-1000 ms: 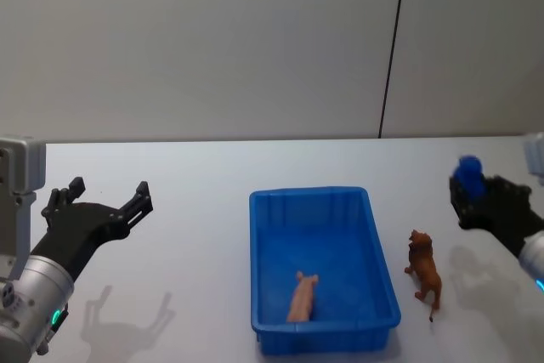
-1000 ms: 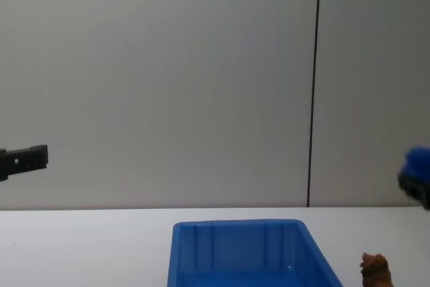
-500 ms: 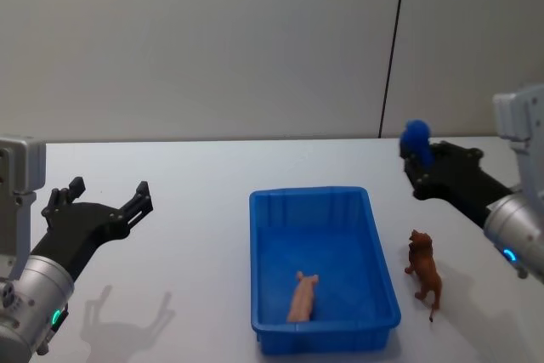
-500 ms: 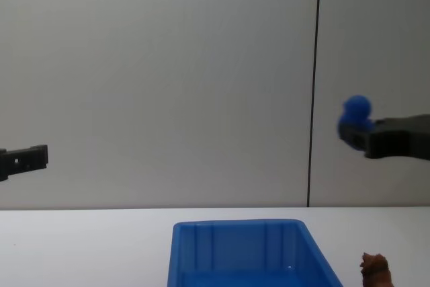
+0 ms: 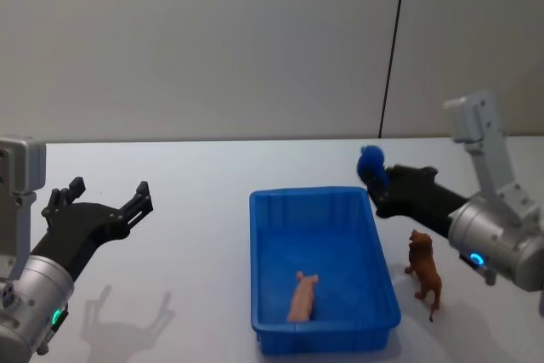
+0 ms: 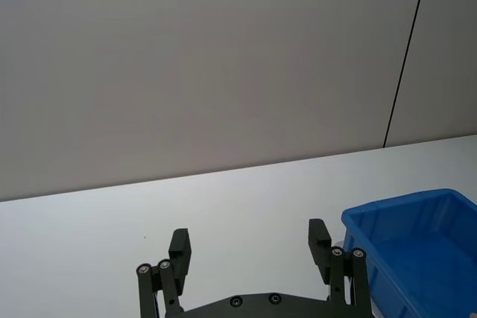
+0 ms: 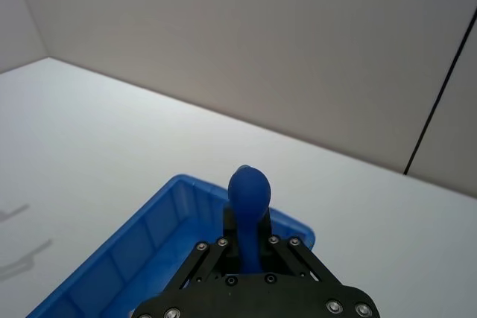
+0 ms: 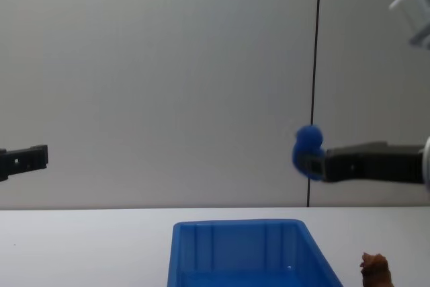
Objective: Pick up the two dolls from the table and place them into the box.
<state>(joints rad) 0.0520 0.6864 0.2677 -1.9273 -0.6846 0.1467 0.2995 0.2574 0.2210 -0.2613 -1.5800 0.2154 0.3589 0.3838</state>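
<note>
The pale pink doll [image 5: 302,297] lies inside the blue box [image 5: 255,252], near its front wall. Just right of the box, the reddish-brown doll [image 5: 424,272] stands on the white table [image 5: 187,210]; its head shows in the chest view [image 8: 375,270]. My right gripper [image 5: 371,163] hovers above the box's back right corner, behind and above the brown doll. Its fingers are drawn together around a rounded blue doll. My left gripper [image 5: 109,186] is open and raised over the left of the table, well away from the box.
Grey wall panels with a dark vertical seam [image 5: 393,48] rise behind the table's back edge. The white tabletop is bare to the left of the box and behind it. The box's back rim [image 8: 235,223] sits low in the chest view.
My right gripper has swung in from the far right edge, leftward and toward the box, to hover over its back right corner. The left arm and the other two dolls have not moved.
</note>
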